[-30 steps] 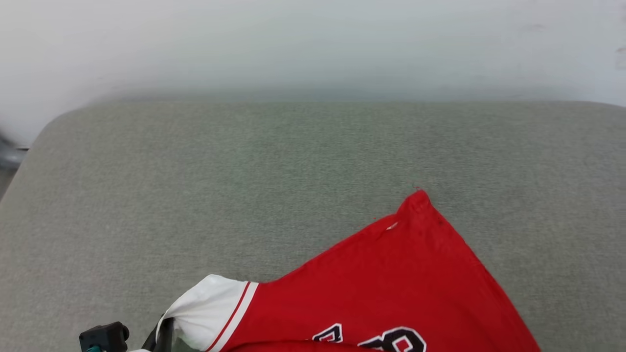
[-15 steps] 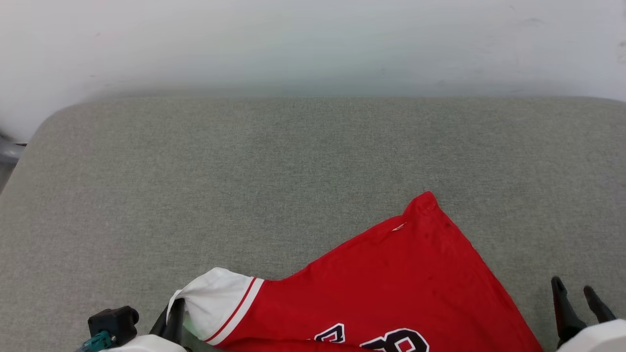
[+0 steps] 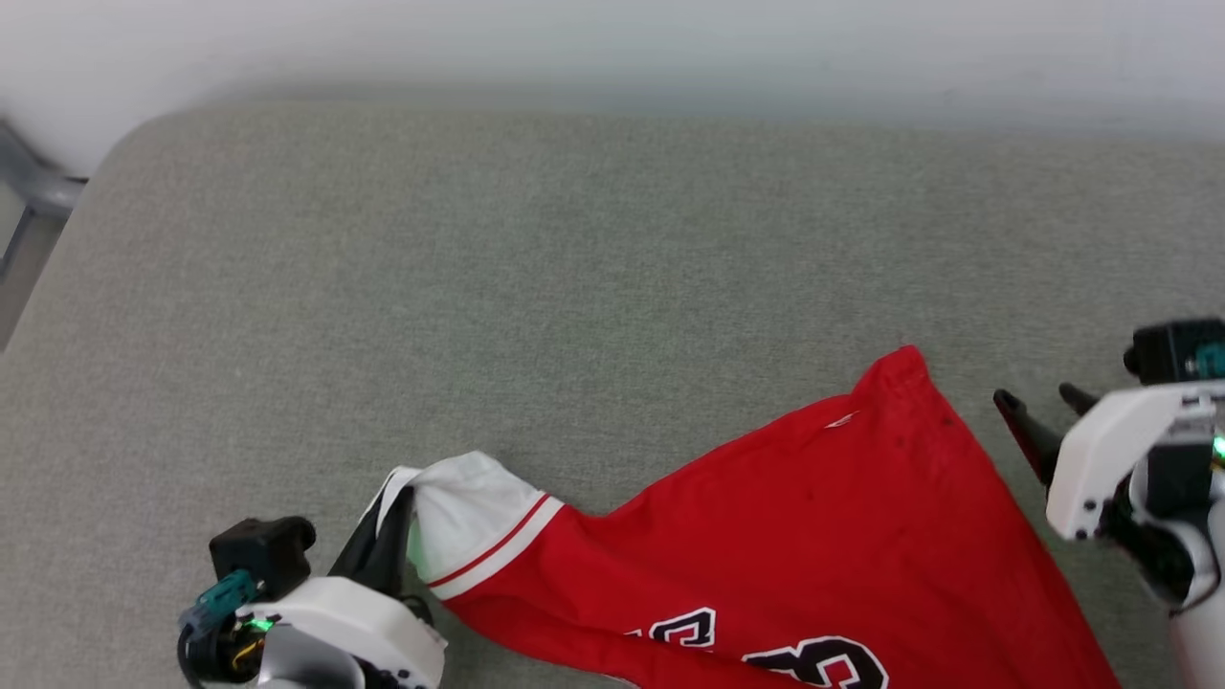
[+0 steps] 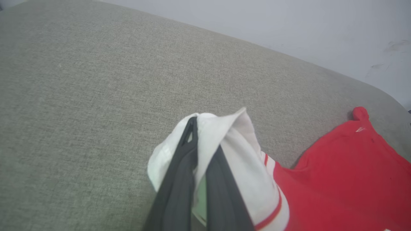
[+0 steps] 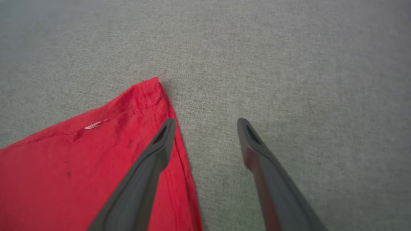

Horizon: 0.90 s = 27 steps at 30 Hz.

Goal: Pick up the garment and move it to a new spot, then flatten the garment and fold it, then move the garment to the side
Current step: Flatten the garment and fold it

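In the head view the red jersey (image 3: 813,517) lies spread on the grey upholstered surface (image 3: 574,268) at the lower middle and right. Its white sleeve (image 3: 478,512) is pinched by the left gripper (image 3: 392,522) at the lower left, and the right gripper (image 3: 1038,416) is just beside the jersey's far red corner. The left wrist view shows the left gripper (image 4: 202,144) clamped narrow on that white sleeve (image 4: 247,160), cloth draped over its fingers, the red body off to the right. The right wrist view shows the right gripper (image 5: 207,123) spread wide and empty, one finger over the jersey's (image 5: 80,166) hem corner, the other over bare grey fabric.
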Available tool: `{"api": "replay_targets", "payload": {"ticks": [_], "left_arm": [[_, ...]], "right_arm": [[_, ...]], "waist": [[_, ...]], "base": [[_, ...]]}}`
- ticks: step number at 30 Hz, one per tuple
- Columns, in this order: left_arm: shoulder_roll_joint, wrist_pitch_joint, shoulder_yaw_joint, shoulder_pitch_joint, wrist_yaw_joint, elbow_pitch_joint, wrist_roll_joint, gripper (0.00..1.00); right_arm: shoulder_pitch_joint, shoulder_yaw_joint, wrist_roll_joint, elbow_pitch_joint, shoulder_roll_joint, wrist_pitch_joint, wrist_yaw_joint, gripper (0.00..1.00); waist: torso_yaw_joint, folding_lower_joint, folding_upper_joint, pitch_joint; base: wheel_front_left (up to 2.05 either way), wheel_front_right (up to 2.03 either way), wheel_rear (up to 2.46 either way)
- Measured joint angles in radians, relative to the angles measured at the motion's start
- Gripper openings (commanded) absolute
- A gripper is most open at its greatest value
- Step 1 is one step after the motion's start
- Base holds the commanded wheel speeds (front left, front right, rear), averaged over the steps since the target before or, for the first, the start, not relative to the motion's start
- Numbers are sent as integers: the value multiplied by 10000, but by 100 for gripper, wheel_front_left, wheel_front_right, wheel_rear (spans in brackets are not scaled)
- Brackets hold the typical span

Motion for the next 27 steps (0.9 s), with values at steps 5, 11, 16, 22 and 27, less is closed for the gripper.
{"api": "replay_targets", "payload": {"ticks": [5,11,16,22,27], "left_arm": [[-184,-17,-222,-510,-161,-130,123,0],[-376,-111,-426,-1047,-349,-215,219,0],[-531,-272,-493,-1219,-437,-40,209,0],[-606,-431,-466,-1258,-522,236,107,0],[-562,-445,-374,-1218,-516,380,4,0]], "right_arm": [[-1244,1116,583,130,-803,1918,0,100],[-2135,2282,1104,585,-1243,2823,0,100],[-2683,3149,1528,1158,-1494,3218,-4,100],[-3080,3687,2424,1653,-1703,3802,-67,0],[-3157,4182,2924,1810,-1684,3555,-15,0]], "waist": [[351,1,0,461],[783,1,0,1084],[1045,0,0,1548],[1134,-1,-1,1653],[1005,0,0,1404]], "base": [[0,0,0],[0,0,0],[0,0,0],[0,0,0],[0,0,0]]}}
